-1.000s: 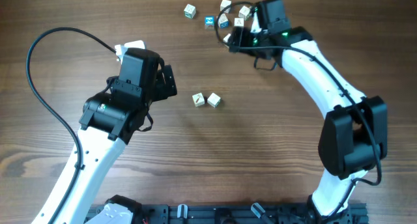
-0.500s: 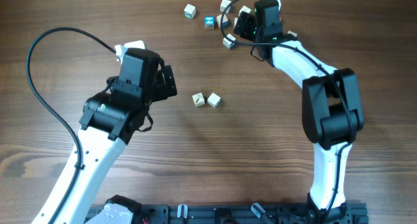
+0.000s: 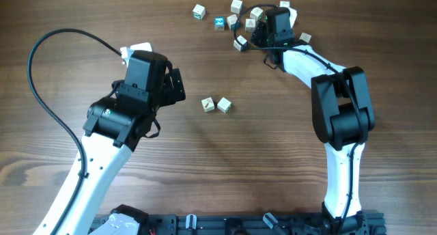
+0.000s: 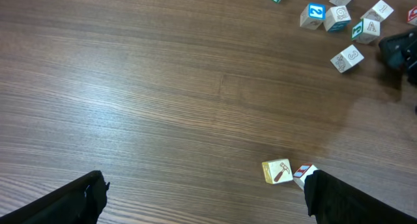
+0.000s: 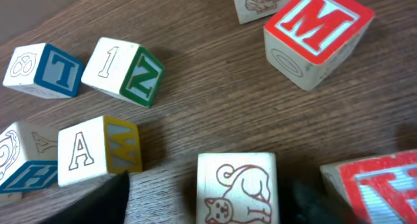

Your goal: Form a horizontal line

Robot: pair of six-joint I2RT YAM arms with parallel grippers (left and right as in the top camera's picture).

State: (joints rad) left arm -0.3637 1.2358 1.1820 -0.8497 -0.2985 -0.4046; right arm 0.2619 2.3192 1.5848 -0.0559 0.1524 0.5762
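Note:
No row of three shows; only two pale wooden cubes (image 3: 215,105) sit side by side at mid-table. In the left wrist view they are a hammer cube (image 4: 278,172) and a red-marked cube (image 4: 301,174) partly behind a finger. My left gripper (image 3: 175,85) is open and empty, left of the pair; its fingers frame bare wood (image 4: 208,208). My right gripper (image 3: 254,31) is in the loose scatter at the far edge. It is open (image 5: 215,208), with a cat-picture cube (image 5: 236,188) between the fingers and gaps on both sides.
Loose cubes surround the right gripper: a red M cube (image 5: 316,32), a 1/Z cube (image 5: 124,71), a T cube (image 5: 42,71), an A cube (image 5: 98,151), a red-faced cube (image 5: 381,185). More lie at the back (image 3: 199,11). A white object (image 3: 140,49) sits behind the left arm.
My right arm has folded and its wrist has moved down and across into the cube scatter. The left arm and the two middle cubes have not moved.

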